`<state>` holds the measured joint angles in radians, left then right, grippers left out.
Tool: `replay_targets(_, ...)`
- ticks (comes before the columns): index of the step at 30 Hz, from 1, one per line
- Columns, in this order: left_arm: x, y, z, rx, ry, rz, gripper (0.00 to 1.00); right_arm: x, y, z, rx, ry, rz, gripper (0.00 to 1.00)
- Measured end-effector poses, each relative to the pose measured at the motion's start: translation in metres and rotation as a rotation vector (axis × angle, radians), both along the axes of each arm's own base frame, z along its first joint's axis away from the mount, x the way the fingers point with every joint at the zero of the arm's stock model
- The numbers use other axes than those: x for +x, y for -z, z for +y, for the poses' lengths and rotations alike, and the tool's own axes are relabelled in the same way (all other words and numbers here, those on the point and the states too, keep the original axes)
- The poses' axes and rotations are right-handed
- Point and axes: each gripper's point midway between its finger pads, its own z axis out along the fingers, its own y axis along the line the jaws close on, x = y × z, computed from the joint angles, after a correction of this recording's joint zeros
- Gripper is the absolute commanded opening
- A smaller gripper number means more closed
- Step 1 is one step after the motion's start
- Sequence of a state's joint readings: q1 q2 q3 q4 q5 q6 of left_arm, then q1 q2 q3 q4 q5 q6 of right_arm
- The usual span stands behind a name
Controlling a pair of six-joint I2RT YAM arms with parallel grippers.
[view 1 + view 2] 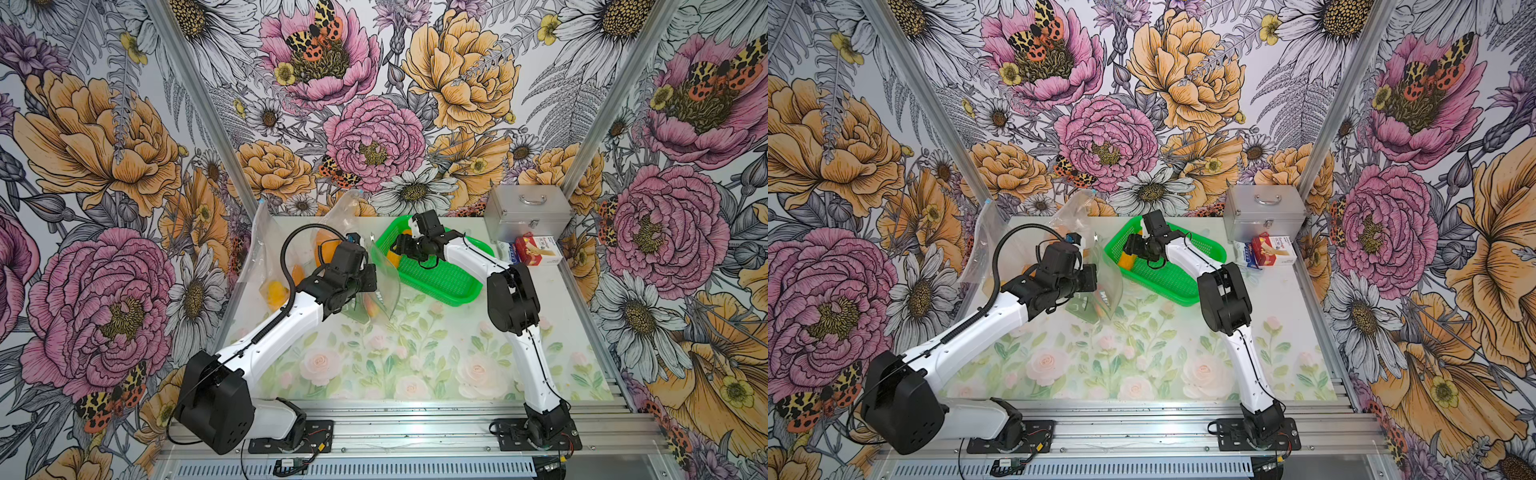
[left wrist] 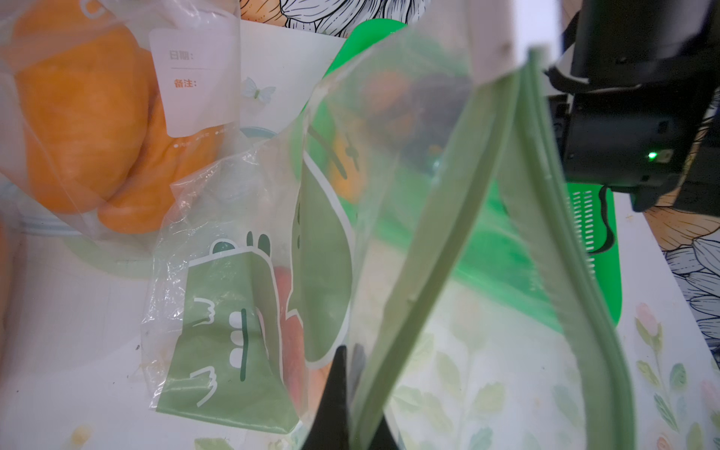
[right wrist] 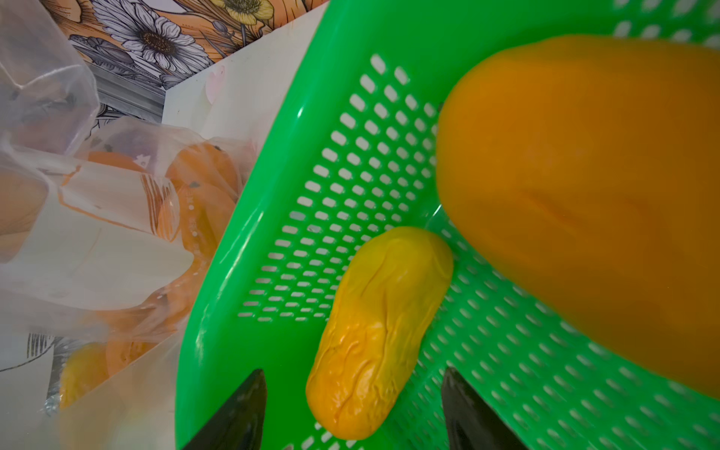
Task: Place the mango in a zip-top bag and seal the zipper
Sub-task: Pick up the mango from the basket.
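A clear zip-top bag with a green zipper strip and a green dinosaur print stands with its mouth gaping. My left gripper is shut on one lip of the bag at the zipper. A wrinkled yellow mango lies in the green basket beside a bigger smooth orange mango. Low over the basket, my right gripper is open. Its fingers straddle the near end of the wrinkled mango without touching it.
Other clear bags holding orange mangoes lean at the back left. A metal case and small cartons stand at the back right. The floral mat spreads in front.
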<state>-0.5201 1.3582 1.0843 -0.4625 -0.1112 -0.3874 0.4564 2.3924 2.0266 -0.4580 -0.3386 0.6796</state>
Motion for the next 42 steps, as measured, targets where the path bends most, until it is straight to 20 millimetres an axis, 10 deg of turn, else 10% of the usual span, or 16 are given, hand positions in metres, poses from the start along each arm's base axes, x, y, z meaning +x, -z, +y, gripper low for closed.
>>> replay_targets(15, 0.004, 0.000, -0.003, -0.012, -0.004, -0.011, 0.00, 0.009, 0.035, 0.009, 0.023, 0.017, 0.056, 0.71)
replay_targets(31, 0.007, 0.003, -0.004, -0.018, -0.011, -0.006, 0.00, 0.016, 0.030, 0.013, 0.058, 0.016, 0.033, 0.07)
replay_targets(42, 0.007, 0.002, -0.005, -0.032, -0.018, -0.005, 0.00, -0.014, 0.000, -0.019, -0.039, 0.034, -0.030, 0.00)
